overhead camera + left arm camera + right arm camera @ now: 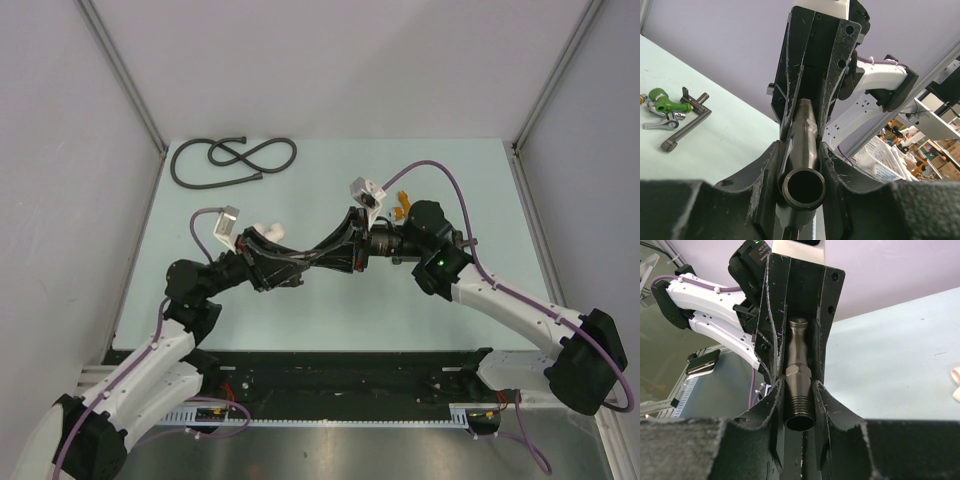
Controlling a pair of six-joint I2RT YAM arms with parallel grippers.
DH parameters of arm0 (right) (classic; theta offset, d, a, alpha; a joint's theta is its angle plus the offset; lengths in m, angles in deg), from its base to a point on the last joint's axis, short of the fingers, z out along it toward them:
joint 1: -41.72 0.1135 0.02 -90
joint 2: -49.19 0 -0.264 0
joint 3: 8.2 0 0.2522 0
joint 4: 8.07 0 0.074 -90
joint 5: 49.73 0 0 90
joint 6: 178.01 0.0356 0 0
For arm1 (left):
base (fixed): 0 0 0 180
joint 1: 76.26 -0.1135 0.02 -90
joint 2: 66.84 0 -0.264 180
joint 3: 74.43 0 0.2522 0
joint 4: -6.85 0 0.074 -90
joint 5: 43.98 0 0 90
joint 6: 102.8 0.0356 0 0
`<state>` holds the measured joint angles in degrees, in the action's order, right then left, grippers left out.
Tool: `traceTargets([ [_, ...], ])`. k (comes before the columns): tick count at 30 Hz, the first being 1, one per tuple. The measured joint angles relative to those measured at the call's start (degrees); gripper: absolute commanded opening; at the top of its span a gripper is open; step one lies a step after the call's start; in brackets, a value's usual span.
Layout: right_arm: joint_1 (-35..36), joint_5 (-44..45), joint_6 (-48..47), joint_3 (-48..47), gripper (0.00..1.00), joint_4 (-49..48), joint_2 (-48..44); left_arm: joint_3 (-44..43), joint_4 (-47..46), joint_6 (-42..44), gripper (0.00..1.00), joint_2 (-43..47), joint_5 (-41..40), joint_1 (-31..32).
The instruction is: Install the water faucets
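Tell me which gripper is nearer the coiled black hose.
Left. The left gripper sits on the near side of the hose, slightly to its right. The right gripper meets it tip to tip from further right; both clamp the same dark metal fitting.

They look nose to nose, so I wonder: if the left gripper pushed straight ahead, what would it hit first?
The right gripper, head-on. It and the left gripper both clamp one dark metal pipe, apparently almost tip to tip.

We see the pipe fitting (799, 385) in dark satin metal, threaded; left pincer fingers (827, 305) matt black plastic, scuffed; worktop (900, 355) smooth, matt.
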<state>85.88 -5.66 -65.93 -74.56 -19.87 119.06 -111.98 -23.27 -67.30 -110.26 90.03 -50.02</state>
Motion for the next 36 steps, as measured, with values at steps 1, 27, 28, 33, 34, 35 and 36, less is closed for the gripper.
traceTargets([
  [1, 0.0, -0.02, -0.02, 0.0, 0.0, 0.02, 0.0, 0.0, 0.31, 0.09, 0.28, 0.22, 0.0, 0.0],
  [27, -1.57, 17.53, -11.85, -0.92, 0.95, 4.92, 11.91, -14.8, 54.82, 28.17, 0.0, 8.81, -26.71, -12.17],
  [28, -1.27, 19.28, -12.61, -1.46, 0.96, 5.25, 14.34, -15.19, 56.89, 29.75, 0.0, 8.92, -29.16, -12.17],
  [33, 1.29, 28.44, -15.26, -7.41, 1.0, 6.14, 27.41, -15.89, 62.86, 35.95, 0.0, 10.36, -39.36, -12.24],
  [34, 1.9, 29.9, -15.65, -8.9, 1.0, 6.23, 30.05, -15.87, 63.39, 36.76, 0.0, 10.84, -41.03, -12.24],
  [35, 2.78, 31.93, -16.15, -10.86, 1.0, 6.14, 33.18, -15.67, 63.54, 37.4, 0.0, 11.45, -42.64, -12.26],
  [36, 3.41, 33.27, -16.33, -12.0, 1.0, 6.08, 35.15, -15.37, 63.52, 37.86, 0.0, 12.15, -44.11, -12.28],
])
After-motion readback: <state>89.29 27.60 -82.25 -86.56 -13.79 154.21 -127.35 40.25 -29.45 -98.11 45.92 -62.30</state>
